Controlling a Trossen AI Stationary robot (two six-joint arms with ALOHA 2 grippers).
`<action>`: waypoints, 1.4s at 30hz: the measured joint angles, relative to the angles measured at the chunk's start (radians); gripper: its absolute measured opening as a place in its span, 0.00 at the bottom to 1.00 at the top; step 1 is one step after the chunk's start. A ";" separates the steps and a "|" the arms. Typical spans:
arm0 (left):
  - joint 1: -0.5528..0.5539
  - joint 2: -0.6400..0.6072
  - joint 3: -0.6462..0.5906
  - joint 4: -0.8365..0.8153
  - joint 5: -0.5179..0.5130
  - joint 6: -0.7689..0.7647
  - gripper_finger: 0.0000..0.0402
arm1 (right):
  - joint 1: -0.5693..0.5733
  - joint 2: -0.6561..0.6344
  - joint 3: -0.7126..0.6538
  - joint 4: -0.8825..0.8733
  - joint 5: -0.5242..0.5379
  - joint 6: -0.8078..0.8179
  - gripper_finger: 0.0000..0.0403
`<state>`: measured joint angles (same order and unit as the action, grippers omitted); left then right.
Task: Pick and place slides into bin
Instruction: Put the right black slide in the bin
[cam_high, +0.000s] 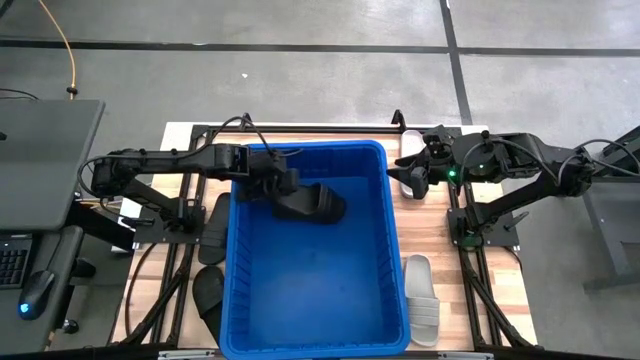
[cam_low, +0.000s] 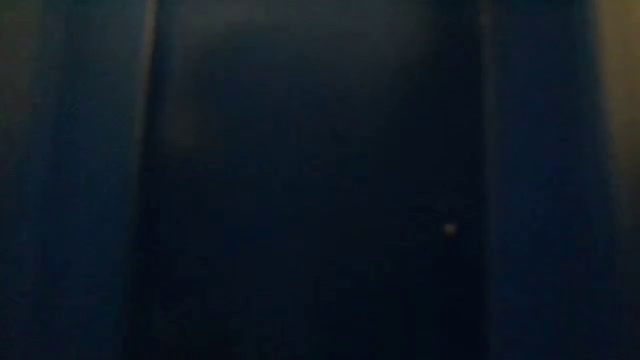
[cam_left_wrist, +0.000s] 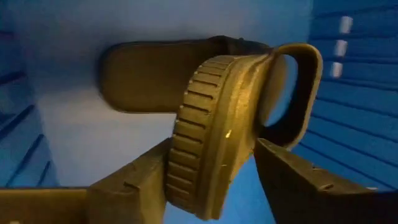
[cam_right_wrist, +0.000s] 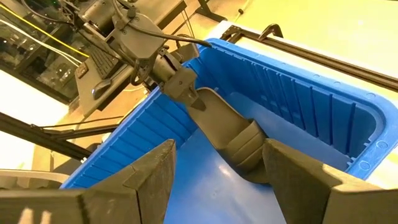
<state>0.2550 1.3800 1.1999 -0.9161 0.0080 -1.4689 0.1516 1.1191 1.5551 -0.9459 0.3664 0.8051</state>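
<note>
Two slides (cam_high: 210, 228) lie left of the bin (cam_high: 310, 300), two right.

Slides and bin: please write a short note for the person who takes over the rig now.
Left gripper: inside the bin, fingers around a black slide; whether it grips or has let go is unclear.
Right gripper: open, empty, by the bin's far right corner, over a white slide.
In the bin: a black slide.
Left: two black slides at the bin's left, another white slide at its right.
</note>
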 joint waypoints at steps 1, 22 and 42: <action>0.000 0.000 0.000 0.019 0.000 0.013 0.48 | 0.000 0.000 0.000 0.000 0.000 0.000 0.58; 0.000 0.000 -0.001 0.225 -0.008 0.060 0.14 | 0.000 0.000 0.000 -0.001 -0.019 0.005 0.58; -0.207 -0.013 0.095 0.070 0.078 -0.155 0.14 | 0.000 0.000 0.000 -0.042 0.020 0.021 0.58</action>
<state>0.0484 1.3673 1.2945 -0.8462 0.0857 -1.6243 0.1514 1.1189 1.5553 -0.9884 0.3862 0.8263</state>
